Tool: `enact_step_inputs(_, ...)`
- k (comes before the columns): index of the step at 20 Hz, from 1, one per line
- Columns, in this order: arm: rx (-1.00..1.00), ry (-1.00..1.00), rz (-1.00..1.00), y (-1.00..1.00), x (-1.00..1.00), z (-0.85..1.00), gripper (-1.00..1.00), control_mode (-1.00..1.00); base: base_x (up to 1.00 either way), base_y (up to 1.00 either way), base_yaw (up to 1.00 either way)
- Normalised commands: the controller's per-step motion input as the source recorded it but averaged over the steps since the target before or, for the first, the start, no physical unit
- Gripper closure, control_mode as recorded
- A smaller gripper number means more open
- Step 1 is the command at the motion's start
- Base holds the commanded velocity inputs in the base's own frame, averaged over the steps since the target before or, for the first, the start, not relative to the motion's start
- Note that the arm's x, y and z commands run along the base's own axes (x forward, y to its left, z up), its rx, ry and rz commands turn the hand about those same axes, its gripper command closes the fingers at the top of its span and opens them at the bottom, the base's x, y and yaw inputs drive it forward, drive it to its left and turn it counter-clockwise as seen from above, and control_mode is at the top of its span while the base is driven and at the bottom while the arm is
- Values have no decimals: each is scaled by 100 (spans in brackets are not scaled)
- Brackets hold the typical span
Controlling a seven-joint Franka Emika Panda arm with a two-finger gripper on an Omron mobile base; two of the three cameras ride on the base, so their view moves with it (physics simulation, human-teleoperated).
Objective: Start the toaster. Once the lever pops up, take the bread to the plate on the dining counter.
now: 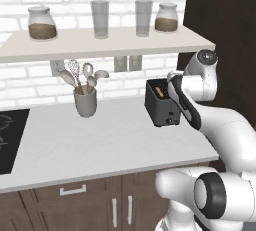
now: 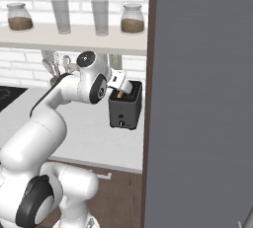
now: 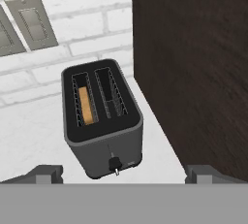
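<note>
While wide apart, claw (image 3: 123, 172) holds nothing, above toaster (image 3: 101, 119)

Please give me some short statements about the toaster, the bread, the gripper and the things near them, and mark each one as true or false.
1. The bread sits in one slot of the toaster. True.
2. The gripper is shut on the bread. False: its jaws stand wide open above the toaster and hold nothing.
3. The second toaster slot holds another slice. False: it is empty, only the wire rack shows.
4. The utensil cup stands on the worktop apart from the toaster. True.
5. The toaster lies on its side. False: it stands upright, slots facing up.
6. Two jars and two glasses stand on the shelf above the worktop. True.
</note>
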Motion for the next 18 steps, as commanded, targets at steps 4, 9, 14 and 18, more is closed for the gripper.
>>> enact_step_inputs(4, 0, 0, 0, 0, 0, 0, -100, -100, 0, 0, 0)
enact_step_inputs(9, 0, 0, 0, 0, 0, 0, -100, -100, 0, 0, 0)
enact_step_inputs(14, 0, 0, 0, 0, 0, 0, -100, -100, 0, 0, 0)
enact_step_inputs(18, 0, 0, 0, 0, 0, 0, -100, -100, 0, 0, 0)
